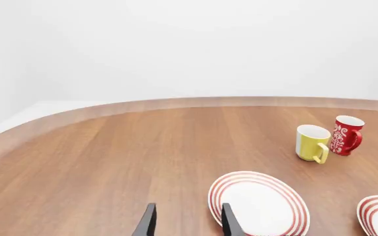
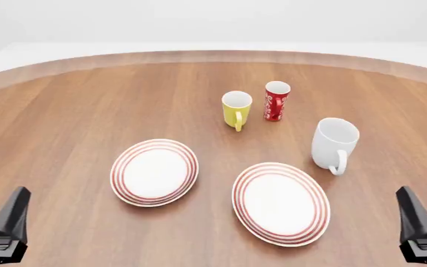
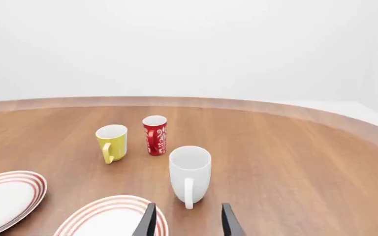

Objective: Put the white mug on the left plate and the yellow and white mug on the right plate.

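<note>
A: Where do we find the mugs?

B: We see the white mug (image 2: 334, 144) upright on the table (image 2: 65, 111), just beyond the right plate (image 2: 281, 203), handle toward us. The yellow and white mug (image 2: 237, 109) stands farther back, just beside a red cup (image 2: 276, 100). The left plate (image 2: 154, 172) lies bare.

A: And our grippers?

B: We hold both low at the near edge: the left gripper (image 1: 185, 221) and right gripper (image 3: 185, 220) each have fingers spread apart, gripping nothing.
</note>
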`<act>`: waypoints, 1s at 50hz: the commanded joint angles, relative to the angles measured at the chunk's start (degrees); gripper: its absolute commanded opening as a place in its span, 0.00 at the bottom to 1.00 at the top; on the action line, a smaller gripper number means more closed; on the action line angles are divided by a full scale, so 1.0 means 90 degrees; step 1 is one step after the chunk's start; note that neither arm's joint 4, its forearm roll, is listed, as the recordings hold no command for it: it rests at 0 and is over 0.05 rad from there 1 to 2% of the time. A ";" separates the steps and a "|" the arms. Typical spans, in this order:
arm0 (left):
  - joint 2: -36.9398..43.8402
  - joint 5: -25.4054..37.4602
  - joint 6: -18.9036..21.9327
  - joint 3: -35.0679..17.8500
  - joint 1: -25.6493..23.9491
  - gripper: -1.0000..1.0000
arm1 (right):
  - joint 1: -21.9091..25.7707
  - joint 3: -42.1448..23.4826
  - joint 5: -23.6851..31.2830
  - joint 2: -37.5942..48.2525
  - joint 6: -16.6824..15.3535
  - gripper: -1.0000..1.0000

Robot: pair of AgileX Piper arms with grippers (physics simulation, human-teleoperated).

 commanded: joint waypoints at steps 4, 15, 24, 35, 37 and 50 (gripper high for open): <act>0.0000 0.0000 0.0000 0.0000 0.0000 1.00 | 0.0031 -0.0041 0.0011 0.0036 -0.0070 1.00; 0.0000 0.0000 0.0000 0.0000 0.0000 1.00 | -0.0021 -0.0024 -0.0104 0.0211 -0.0102 1.00; 0.0000 0.0000 0.0000 0.0000 0.0000 1.00 | 0.0045 0.0002 -0.0721 0.0912 -0.0134 1.00; 0.0000 0.0000 0.0000 0.0000 0.0000 1.00 | 0.0117 0.0001 -0.1830 0.2110 -0.0087 1.00; 0.0000 0.0000 0.0000 0.0000 0.0000 1.00 | 0.0114 0.0000 -0.2047 0.2377 0.0005 1.00; 0.0000 0.0000 0.0000 0.0000 0.0000 1.00 | 0.0194 0.0005 -0.3480 0.3976 -0.0077 1.00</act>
